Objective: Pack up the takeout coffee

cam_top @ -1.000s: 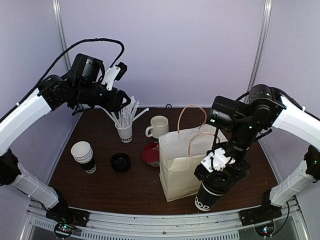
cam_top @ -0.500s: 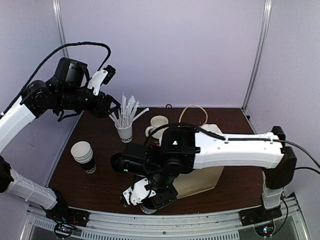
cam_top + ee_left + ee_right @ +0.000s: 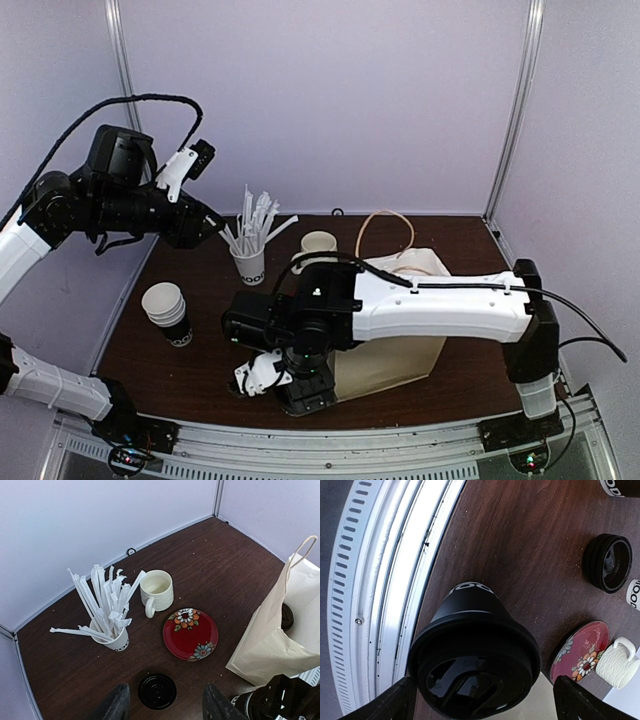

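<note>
One takeout coffee cup (image 3: 470, 630), black with a black lid and white lettering, stands near the table's front edge, left of the paper bag (image 3: 400, 345). My right gripper (image 3: 492, 700) straddles its lid with the jaws wide open and a gap showing on one side. In the top view this gripper (image 3: 300, 388) covers the cup. The left wrist view catches the cup's side (image 3: 241, 703). A dark round thing (image 3: 286, 616) shows inside the bag's mouth. My left gripper (image 3: 169, 705) hangs high over the table's left side, open and holding nothing.
A black lid stack (image 3: 157, 691) lies under the left gripper. Near it are a red flowered plate (image 3: 191, 633), a cream mug (image 3: 156, 589) and a white cup of straws (image 3: 112, 637). Stacked white cups (image 3: 168, 312) stand at the left. The metal rail (image 3: 380, 580) borders the front edge.
The right arm swung from the bag's right side across the front to its left, carrying the cup, and its jaws have opened off it. The left arm moved leftward.
</note>
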{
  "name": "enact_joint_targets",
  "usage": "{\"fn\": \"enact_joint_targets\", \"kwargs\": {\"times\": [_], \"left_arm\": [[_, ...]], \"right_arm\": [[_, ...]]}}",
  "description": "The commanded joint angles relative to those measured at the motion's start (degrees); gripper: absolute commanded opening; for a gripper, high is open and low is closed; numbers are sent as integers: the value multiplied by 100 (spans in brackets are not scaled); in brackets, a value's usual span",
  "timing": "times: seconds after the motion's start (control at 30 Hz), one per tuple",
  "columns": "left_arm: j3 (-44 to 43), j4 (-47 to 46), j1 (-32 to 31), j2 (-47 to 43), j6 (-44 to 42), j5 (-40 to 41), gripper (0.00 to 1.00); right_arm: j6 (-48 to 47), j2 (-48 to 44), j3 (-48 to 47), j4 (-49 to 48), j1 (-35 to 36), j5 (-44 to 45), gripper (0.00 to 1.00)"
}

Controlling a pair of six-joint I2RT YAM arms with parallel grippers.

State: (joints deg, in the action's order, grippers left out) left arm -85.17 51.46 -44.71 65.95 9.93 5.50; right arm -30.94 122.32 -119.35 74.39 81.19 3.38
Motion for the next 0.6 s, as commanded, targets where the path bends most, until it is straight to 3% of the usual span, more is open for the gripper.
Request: {"fn": "enact_joint_targets", "kwargs": {"times": [0.0,0.17,0.3,0.47,0.57], "left_arm": [[-58,232,19,-43,-60,-184,52],[-129,710,7,-40,-240,-488,54],[-110,1223,-147,10,-366,-1213,56],[47,1546,-1796,313,-795,-896,60],[2,1755,-2446,874,-908,-640,60]], "right_arm": [[-53,-413,-427,59,-29,-198,99],[-497,-869,-774,122,-77,-251,100],[-979,-1430,-915,598,-212,-1085,99],[-1799,-2017,-1748,1865,-419,-1991,99],[-2027,-2103,-2554,2269,-914,-2407,100]]}}
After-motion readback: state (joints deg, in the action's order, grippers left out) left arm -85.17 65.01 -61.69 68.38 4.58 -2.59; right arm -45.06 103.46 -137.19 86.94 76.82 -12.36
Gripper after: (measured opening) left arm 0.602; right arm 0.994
